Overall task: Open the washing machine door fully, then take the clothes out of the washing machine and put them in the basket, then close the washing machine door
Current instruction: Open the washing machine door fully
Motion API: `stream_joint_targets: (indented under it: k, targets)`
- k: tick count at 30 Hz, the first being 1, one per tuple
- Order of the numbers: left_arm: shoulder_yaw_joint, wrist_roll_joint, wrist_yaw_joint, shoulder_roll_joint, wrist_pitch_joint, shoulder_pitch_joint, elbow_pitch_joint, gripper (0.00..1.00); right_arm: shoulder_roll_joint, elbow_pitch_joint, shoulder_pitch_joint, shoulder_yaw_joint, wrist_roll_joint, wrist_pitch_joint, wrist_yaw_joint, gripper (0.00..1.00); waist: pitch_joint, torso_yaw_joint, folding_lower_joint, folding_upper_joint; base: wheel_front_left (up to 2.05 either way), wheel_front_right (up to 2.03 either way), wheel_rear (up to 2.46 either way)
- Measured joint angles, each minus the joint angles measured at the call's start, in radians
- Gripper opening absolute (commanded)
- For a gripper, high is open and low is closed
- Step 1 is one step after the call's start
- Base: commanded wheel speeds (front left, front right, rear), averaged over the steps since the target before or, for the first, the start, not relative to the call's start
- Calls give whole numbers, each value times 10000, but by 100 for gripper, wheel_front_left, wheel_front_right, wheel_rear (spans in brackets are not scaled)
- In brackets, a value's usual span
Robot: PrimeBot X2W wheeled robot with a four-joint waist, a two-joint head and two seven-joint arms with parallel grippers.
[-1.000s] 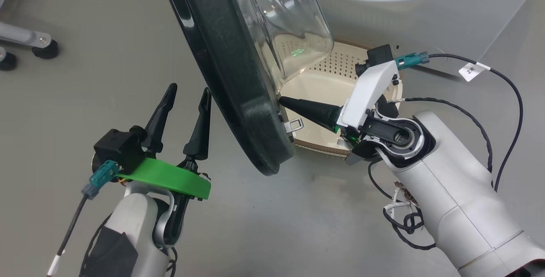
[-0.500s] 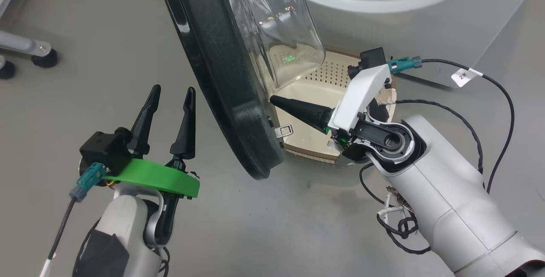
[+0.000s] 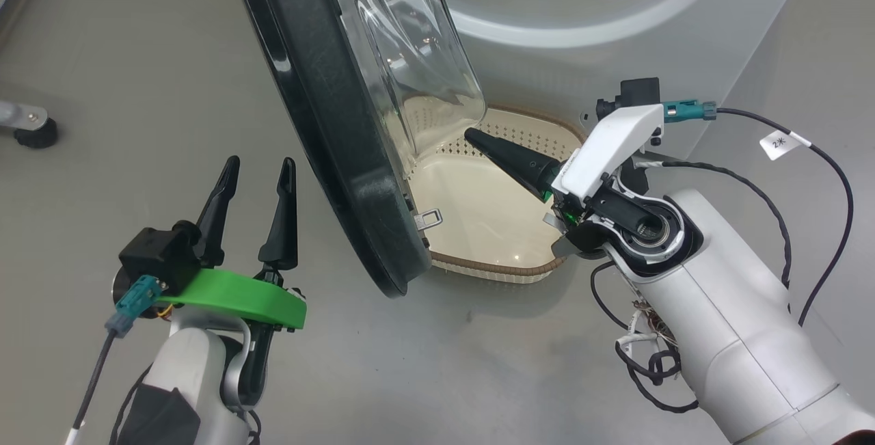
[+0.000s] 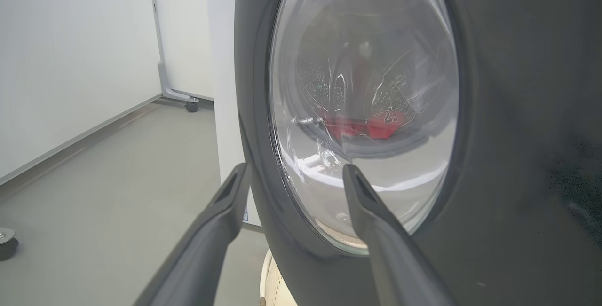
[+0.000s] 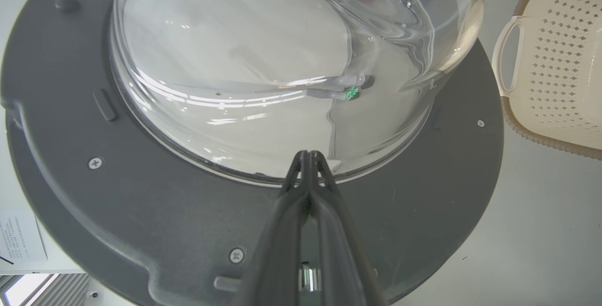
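Plainly the first step is in hand: getting the washing machine door (image 3: pixel 328 124) fully open. The right gripper (image 3: pixel 475 136) has its two dark fingers pressed together and holds nothing. Seen from its own wrist, the gripper's point (image 5: pixel 308 155) sits on the door's inner face (image 5: pixel 141 202), right where the clear glass bowl meets the dark rim. Whether it actually touches there cannot be told.

The left gripper (image 3: pixel 257 165) is spread wide and empty. It hovers on the other side of the door, close to the glossy outer face but apart from it. In the left wrist view its fingers (image 4: pixel 225 212) straddle the door's left rim.

The door stands partly swung out from the washing machine (image 3: pixel 615 35), nearly edge-on to the head. The clothes (image 4: pixel 371 125) lie low in the drum, showing as a red heap through the glass. The basket (image 3: pixel 492 268) stands on the floor (image 3: pixel 137 89) at the foot of the machine's front, beneath the door's glass bowl, with nothing in it.

By this reading, the next move calls for the closed right fingers to draw away from the door, toward the machine's opening. The left arm probably needs to draw aside, since it seems to stand in the door's swing.
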Motion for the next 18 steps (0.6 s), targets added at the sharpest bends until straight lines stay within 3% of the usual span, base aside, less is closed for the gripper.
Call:
stream_joint_targets:
  k: [3,4,5,6,7,13,18]
  targets:
    - [117,92,0,0,0,129,46,100,13,-182,319,-213,-12,-339,0,0,-185,-101,0,0,0,0,0]
    - [155,94,0,0,0,168,59,100,21,-230,399,-297,-13,-460,0,25,-227,-120,0,0,0,0,0]
    - [188,94,0,2,0,198,81,100,38,-240,466,-405,-50,-650,0,65,-267,-138,0,0,0,0,0]
    - [217,102,0,2,0,222,94,100,42,-253,537,-522,-102,-813,0,89,-309,-155,0,0,0,0,0]
    - [249,144,0,2,0,250,104,100,36,-265,612,-616,-128,-965,0,100,-350,-169,0,0,0,0,0]
    - [397,198,0,6,0,467,134,100,-121,-454,854,-1158,-761,-2188,2,100,-538,-264,0,0,0,0,0]
    - [487,240,-6,8,0,473,132,100,-756,-694,848,-1154,-2345,-3430,0,100,-598,-313,0,0,0,0,0]
